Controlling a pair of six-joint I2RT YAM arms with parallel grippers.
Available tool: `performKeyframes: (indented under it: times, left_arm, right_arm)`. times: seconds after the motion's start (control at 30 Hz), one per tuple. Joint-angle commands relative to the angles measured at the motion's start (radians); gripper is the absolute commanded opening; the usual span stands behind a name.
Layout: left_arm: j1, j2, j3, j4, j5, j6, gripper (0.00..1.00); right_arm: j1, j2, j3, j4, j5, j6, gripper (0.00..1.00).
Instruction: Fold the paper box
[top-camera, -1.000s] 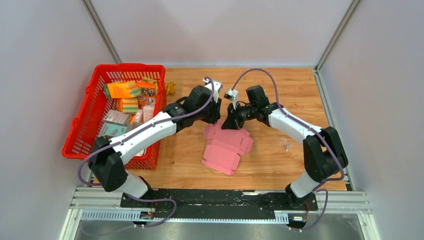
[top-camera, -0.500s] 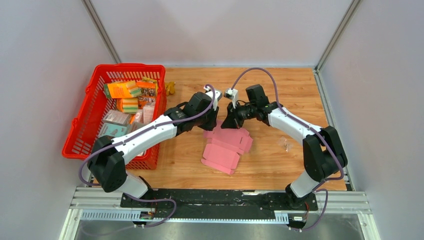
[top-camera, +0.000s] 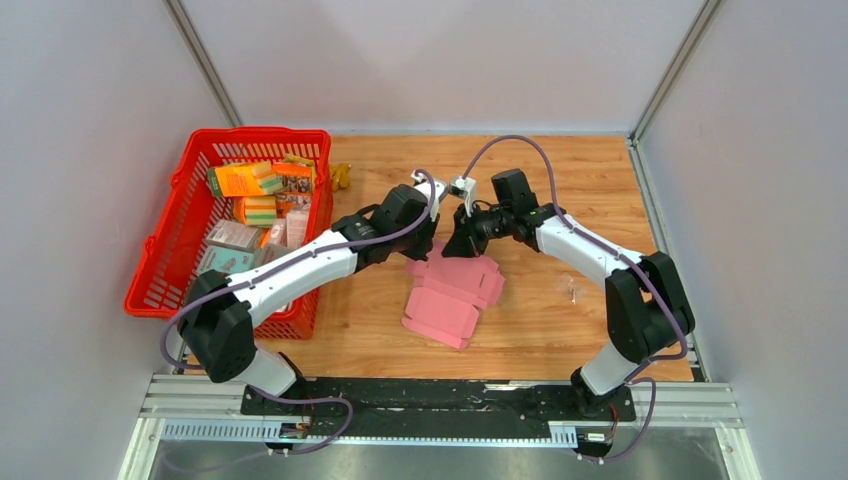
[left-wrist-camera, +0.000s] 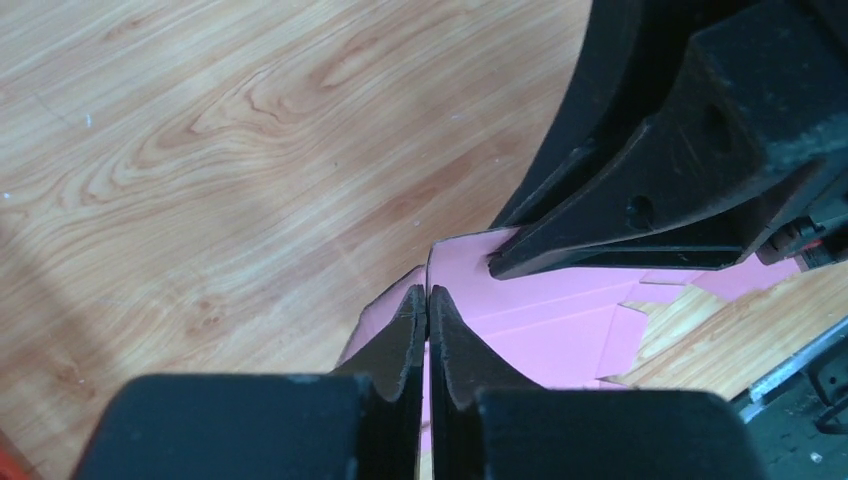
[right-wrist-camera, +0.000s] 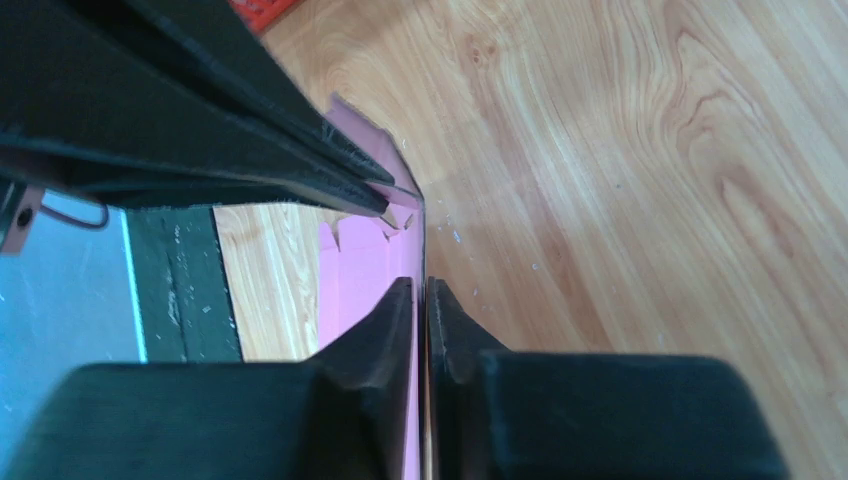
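Flap of paper box (top-camera: 455, 300) pinched tight in my left gripper (left-wrist-camera: 427, 300) and right gripper (right-wrist-camera: 420, 290). Left keep hold, right let go and move away, slow, so thin card not rip.

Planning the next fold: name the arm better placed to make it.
Left, probably: the left gripper pinches the raised end of the paper box, while the right gripper clamps the same panel and is about to let go.

left gripper (top-camera: 431, 245) maybe on paper box (top-camera: 455, 300)
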Motion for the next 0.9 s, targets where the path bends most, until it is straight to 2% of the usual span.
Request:
performKeyframes:
  times: [0.0, 0.03, 0.07, 0.13, 0.23, 0.27, 0.37, 0.5, 0.57, 0.7, 0.73, 0.87]
  left_arm:
    - [-0.014, 0.001, 0.010, 0.055, -0.078, 0.051, 0.00]
    - [-0.020, -0.002, -0.013, 0.068, -0.086, 0.054, 0.00]
    - [-0.021, -0.005, -0.024, 0.097, -0.098, 0.052, 0.00]
    - [-0.023, -0.014, -0.067, 0.135, -0.110, 0.032, 0.00]
    - [-0.024, -0.022, -0.113, 0.215, -0.114, -0.004, 0.00]
    - [-0.027, -0.022, -0.123, 0.253, -0.124, -0.026, 0.00]
    - [-0.030, -0.030, -0.173, 0.328, -0.158, -0.066, 0.00]
    - [-0.038, -0.053, -0.232, 0.419, -0.192, -0.094, 0.00]
    - [-0.043, -0.064, -0.261, 0.462, -0.216, -0.095, 0.00]
    - [-0.050, -0.100, -0.309, 0.497, -0.256, -0.101, 0.00]
    - [-0.053, -0.108, -0.330, 0.514, -0.259, -0.103, 0.00]
    - [-0.057, -0.139, -0.364, 0.534, -0.285, -0.103, 0.00]
  right_arm:
    - [0.006, 0.001, 0.043, 0.028, 0.052, 0.061, 0.20]
    - [0.006, 0.003, 0.052, 0.017, 0.087, 0.081, 0.31]
    - [0.006, 0.007, 0.093, -0.032, 0.194, 0.142, 0.44]
    - [0.004, 0.029, 0.156, -0.114, 0.338, 0.201, 0.45]
    - [0.001, 0.030, 0.229, -0.233, 0.522, 0.406, 0.52]
    - [0.001, 0.023, 0.230, -0.265, 0.610, 0.531, 0.56]
    - [0.001, -0.046, 0.154, -0.258, 0.656, 0.665, 0.61]
    - [0.013, -0.219, 0.069, -0.267, 0.770, 0.956, 0.66]
    - [0.027, -0.278, 0.010, -0.201, 0.758, 1.052, 0.75]
    - [0.033, -0.388, -0.096, -0.135, 0.732, 1.366, 0.77]
    - [0.044, -0.425, -0.136, -0.132, 0.773, 1.514, 0.77]
    - [0.161, -0.479, -0.181, -0.127, 0.935, 1.745, 0.77]
